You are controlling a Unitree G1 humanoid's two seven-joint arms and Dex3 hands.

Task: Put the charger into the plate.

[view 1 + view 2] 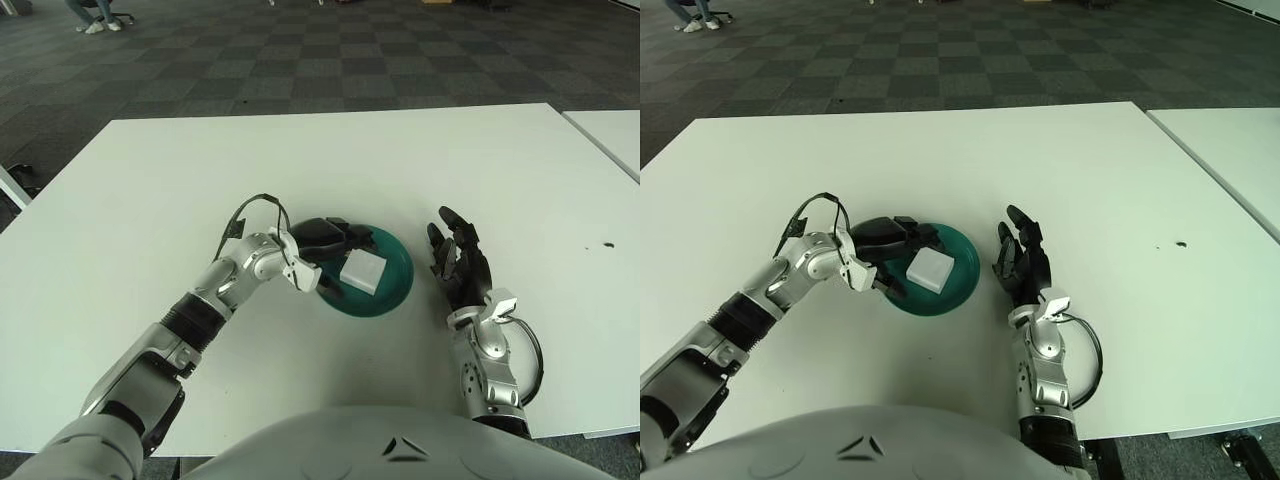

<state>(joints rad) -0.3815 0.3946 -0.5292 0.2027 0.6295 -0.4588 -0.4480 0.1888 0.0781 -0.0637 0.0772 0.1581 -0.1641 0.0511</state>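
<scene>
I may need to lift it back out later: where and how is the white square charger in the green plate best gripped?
Probably from above, pinching two opposite flat sides of the white square charger. It lies flat in the green plate, whose raised rim blocks a low sideways approach. The left hand is over the rim, the right hand beside it.

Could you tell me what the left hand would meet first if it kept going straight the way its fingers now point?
Probably the white charger lying in the green plate: the left hand reaches over the plate's left rim, fingers pointing right toward it. Its height above the charger is unclear.

Office-like room — checkered carpet tiles [330, 60], white tables [520, 170], seated person's feet [95, 25]
</scene>
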